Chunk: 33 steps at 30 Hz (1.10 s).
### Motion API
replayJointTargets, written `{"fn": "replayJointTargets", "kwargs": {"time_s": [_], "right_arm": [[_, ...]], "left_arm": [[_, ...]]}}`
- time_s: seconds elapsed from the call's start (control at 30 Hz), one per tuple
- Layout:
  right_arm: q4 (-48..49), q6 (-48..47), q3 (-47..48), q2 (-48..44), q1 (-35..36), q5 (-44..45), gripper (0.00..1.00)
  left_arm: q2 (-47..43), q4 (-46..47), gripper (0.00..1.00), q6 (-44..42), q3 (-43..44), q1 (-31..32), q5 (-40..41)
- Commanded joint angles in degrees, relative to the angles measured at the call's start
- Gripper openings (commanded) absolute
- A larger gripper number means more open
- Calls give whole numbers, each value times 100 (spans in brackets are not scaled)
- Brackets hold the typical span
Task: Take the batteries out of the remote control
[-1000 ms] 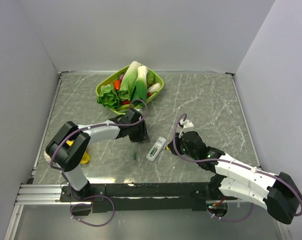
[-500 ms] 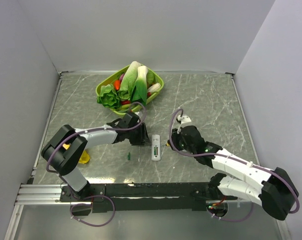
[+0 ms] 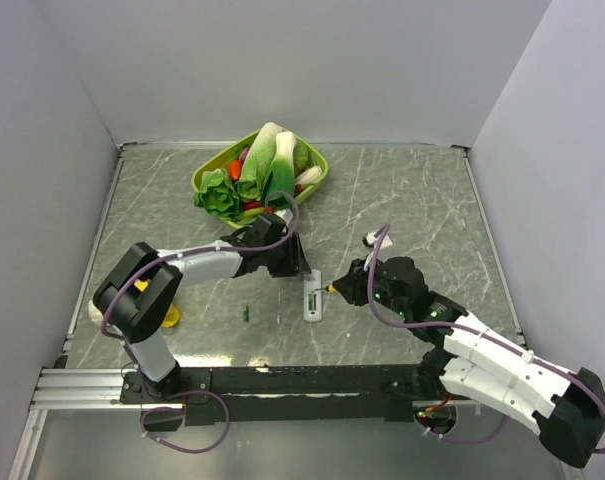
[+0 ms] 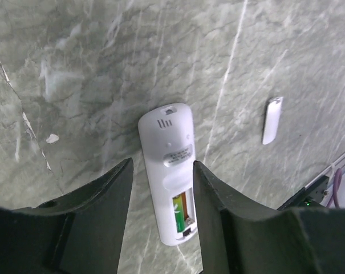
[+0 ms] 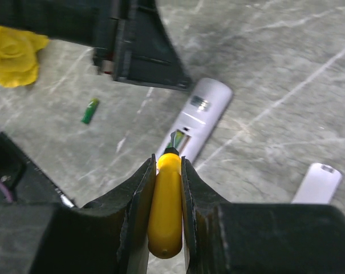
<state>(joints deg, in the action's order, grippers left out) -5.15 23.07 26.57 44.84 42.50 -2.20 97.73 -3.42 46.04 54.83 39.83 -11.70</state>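
The white remote control [image 3: 311, 298] lies on the table with its open recess up. One green battery [image 4: 181, 212] sits in the recess. A second green battery [image 3: 245, 314] lies loose on the table to the left and also shows in the right wrist view [image 5: 90, 110]. My left gripper [image 4: 162, 165] is open and straddles the remote [image 4: 169, 171], at its far end in the top view [image 3: 298, 270]. My right gripper [image 5: 167, 162] is shut on a yellow-handled screwdriver [image 5: 166, 200]. The screwdriver tip points into the recess of the remote [image 5: 203, 111].
The small white cover strip [image 3: 368, 240] lies right of the remote and shows in the left wrist view [image 4: 272, 120]. A green basket [image 3: 317, 166] of vegetables stands at the back. A yellow object [image 3: 168, 316] lies at the near left.
The remote has turned from slanted to straight. The loose battery has rolled left. My left gripper has moved over the remote. My right gripper has risen with the screwdriver.
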Motion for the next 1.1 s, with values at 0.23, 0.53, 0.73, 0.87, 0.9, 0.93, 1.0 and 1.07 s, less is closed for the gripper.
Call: {"fn": "replayJointTargets", "kwargs": {"time_s": [0.23,0.53,0.73,0.87,0.9,0.93,1.0,1.07], "right_arm": [[875,31,-196,367,-14,-431,0],[1033,-390,-363,552,-5,-238,0],[1191,-602,-451,561,-5,-246,0],[1078,-690,-372,649,-14,-264,0],[1051,-707,-354,649,-14,-246,0],[1051,-742,-354,640,-5,-264,0],[1007,-804,-345,605,-5,-264,0],[981,-857,-345,596,-5,-299,0]], "left_arm": [[343,298,48,-148,98,24,-112],[536,597,45,-8,-25,68,-420],[598,650,42,36,-60,156,-464],[650,711,40,98,-130,226,-473],[677,694,40,107,-130,244,-456],[677,694,40,115,-139,253,-447],[712,711,39,124,-174,262,-455],[712,694,38,142,-192,262,-447]]}}
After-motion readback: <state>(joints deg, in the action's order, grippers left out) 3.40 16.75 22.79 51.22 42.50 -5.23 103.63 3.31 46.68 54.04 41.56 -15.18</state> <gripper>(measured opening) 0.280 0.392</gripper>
